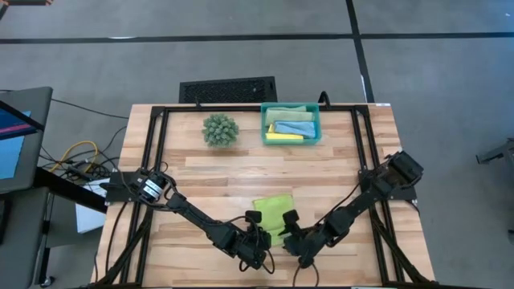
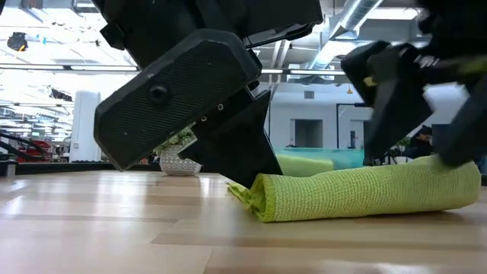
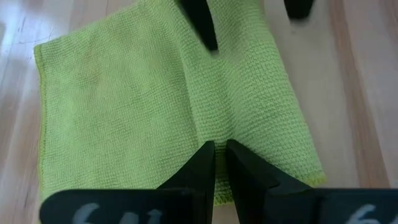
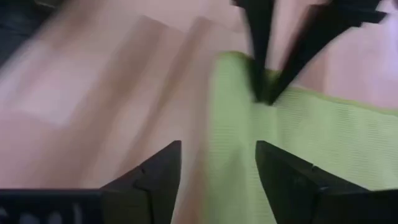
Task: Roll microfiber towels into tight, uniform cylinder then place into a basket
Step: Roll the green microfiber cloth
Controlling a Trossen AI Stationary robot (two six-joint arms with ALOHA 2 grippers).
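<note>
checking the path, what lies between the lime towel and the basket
Only bare tabletop between the lime towel and the basket, seen in the high view.

My left hand [image 1: 263, 238] and right hand [image 1: 291, 233] crowd the near edge of the counter [image 1: 201, 181] on either side of the lime green towel [image 1: 273, 214], so nothing else could slip in between them there. The wide middle stretch of bare wood lies open for passage toward the far edge. Along that far edge the spiky plant ball [image 1: 220, 129] and the teal basket [image 1: 315, 135] stand in the way, with an open gap between them.
</note>
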